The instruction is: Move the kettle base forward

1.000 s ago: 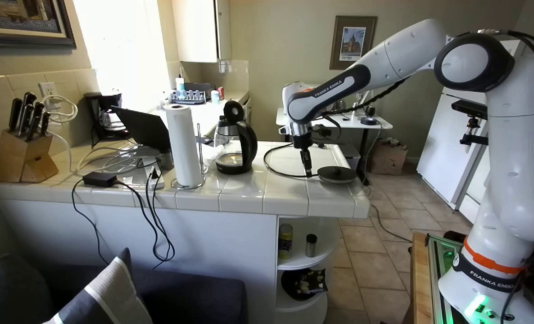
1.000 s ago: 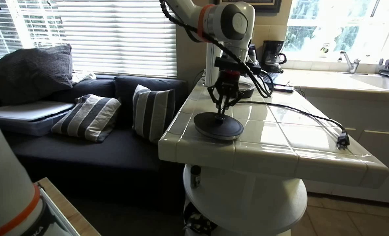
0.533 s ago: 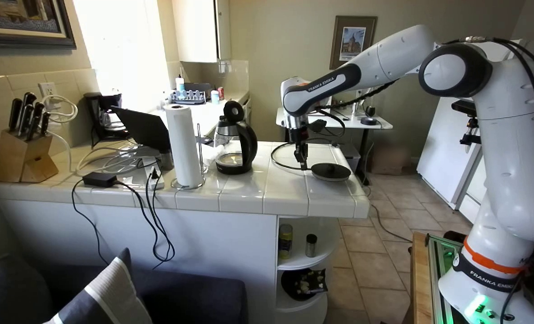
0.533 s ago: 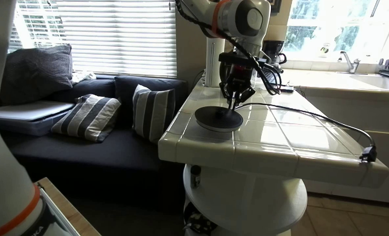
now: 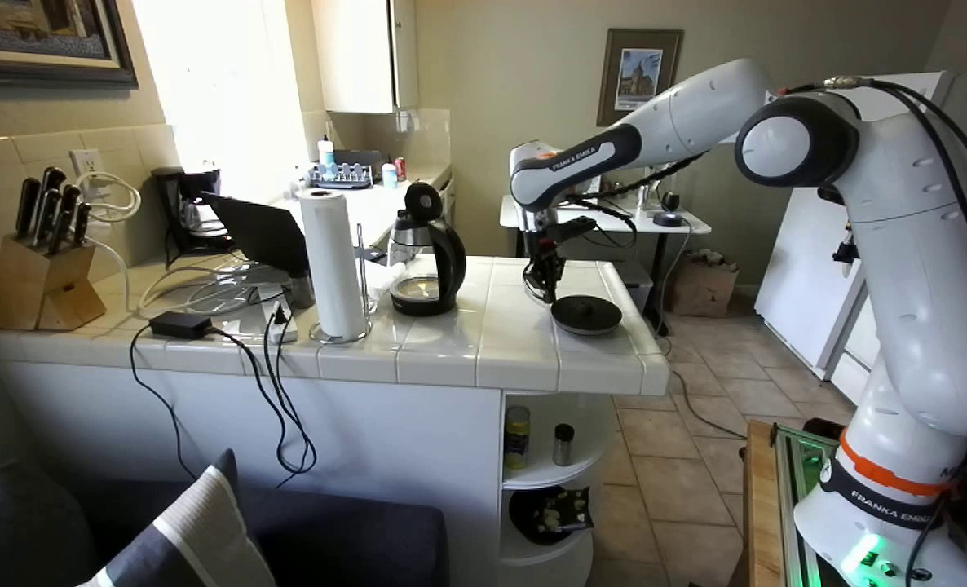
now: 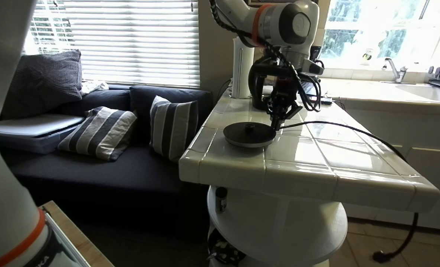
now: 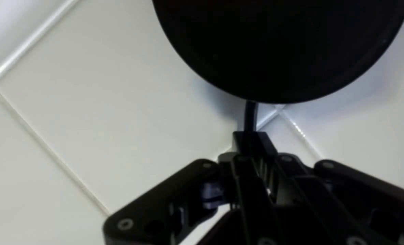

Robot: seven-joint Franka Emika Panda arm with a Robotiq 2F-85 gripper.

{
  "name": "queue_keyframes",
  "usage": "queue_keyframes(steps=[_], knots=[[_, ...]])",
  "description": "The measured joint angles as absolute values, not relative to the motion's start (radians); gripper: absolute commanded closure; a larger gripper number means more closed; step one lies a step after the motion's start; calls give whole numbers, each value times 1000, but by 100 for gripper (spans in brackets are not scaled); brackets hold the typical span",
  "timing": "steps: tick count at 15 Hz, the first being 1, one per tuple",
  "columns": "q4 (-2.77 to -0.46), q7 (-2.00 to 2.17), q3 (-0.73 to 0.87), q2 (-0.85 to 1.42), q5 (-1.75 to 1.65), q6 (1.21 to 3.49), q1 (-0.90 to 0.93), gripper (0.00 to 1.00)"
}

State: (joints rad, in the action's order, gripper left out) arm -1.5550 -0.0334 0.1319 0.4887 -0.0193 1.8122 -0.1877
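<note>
In the wrist view the base (image 7: 280, 51) takes up the upper part, its black round rim curving just ahead of the gripper (image 7: 251, 134). The jaws are drawn narrow, pinched on the cord (image 7: 250, 115), and a short stretch of that cord bridges the gap between fingertips and rim; the base itself lies outside the jaws and apart from them, over the white tiles of the counter (image 7: 103, 119). In an exterior view the kettle (image 5: 448, 265) stands upright on the same counter, between the paper roll (image 5: 334, 269) and the gripper, which points down beside the base, just to its left in the picture. The base sits there near the counter's end; whether its whole underside meets the tiles cannot be told. In an exterior view with the sofa (image 6: 138, 170) to one side, the base shows as a low disc with a small knob (image 6: 249, 128) at its middle, and the fingertips come down just beside its right-hand rim. From them the cord runs off across the counter and over the edge, its plug (image 6: 382, 256) showing below against the floor (image 6: 431, 248); whether the plug touches the floor cannot be told.
</note>
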Motion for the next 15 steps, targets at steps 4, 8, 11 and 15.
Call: queue_keyframes(steps=[4, 8, 11, 15], knots=[[-1517, 118, 158, 512, 4, 1779, -206, 97], [-1488, 130, 159, 522, 51, 1755, -223, 89], [-1488, 130, 159, 522, 50, 1755, -222, 89], [-1486, 144, 160, 523, 51, 1755, -222, 97]])
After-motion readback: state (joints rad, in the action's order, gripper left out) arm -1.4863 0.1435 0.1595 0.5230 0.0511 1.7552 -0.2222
